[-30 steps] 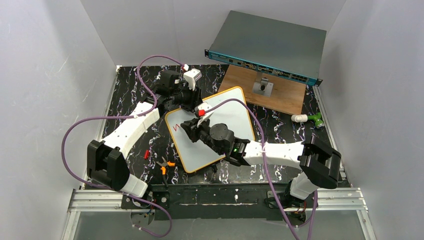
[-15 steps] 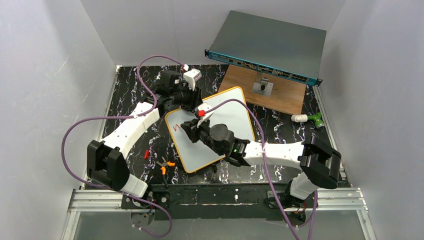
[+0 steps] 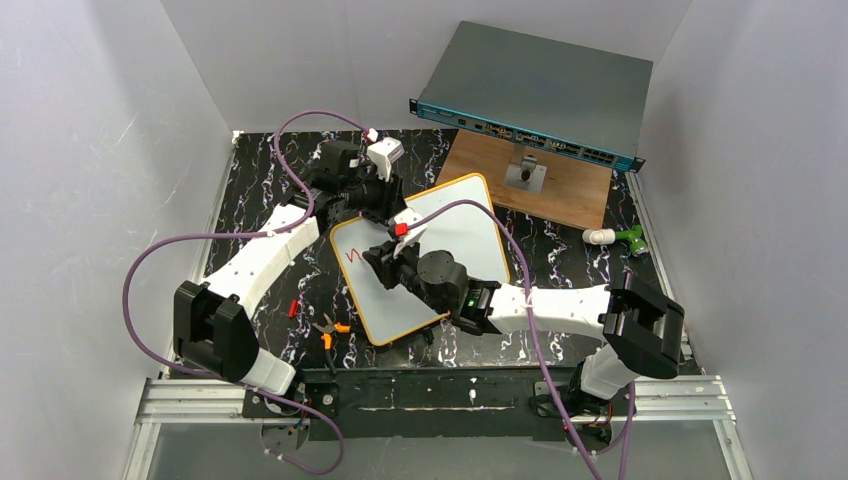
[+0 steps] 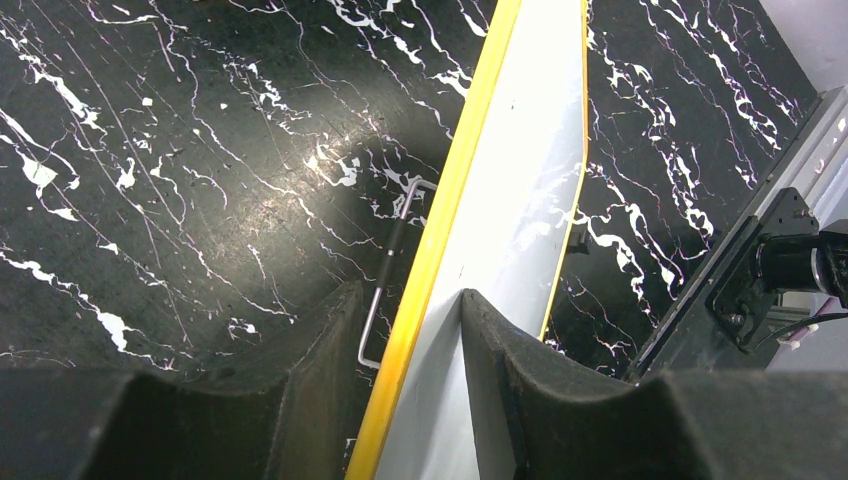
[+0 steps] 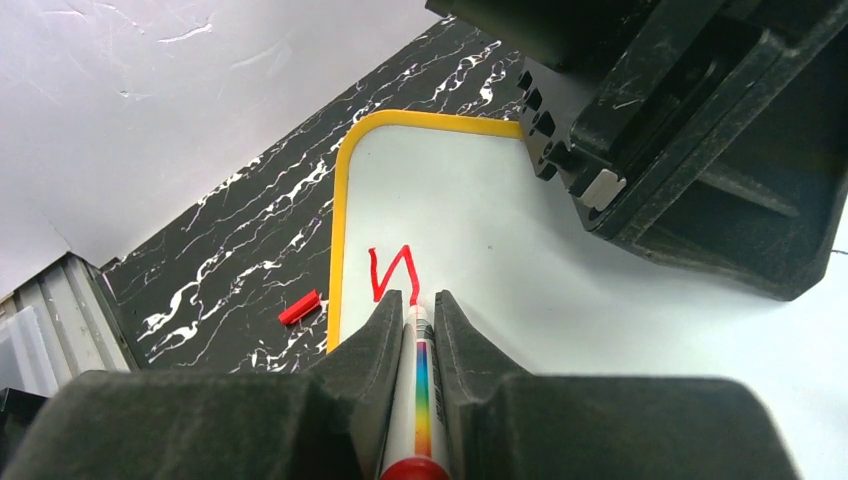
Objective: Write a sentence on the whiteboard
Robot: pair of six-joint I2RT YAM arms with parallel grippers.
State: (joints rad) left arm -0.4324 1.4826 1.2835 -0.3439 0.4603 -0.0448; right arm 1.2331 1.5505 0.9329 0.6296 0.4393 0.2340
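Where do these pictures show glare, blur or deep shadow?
Left wrist view: a dull glare patch on the black marbled table, and the left end effector, clamped on the whiteboard, is dark and soft. Right wrist view: the red strokes are sharp; the right end effector holding the marker is shadowed. Top external view: even light, no strong glare.
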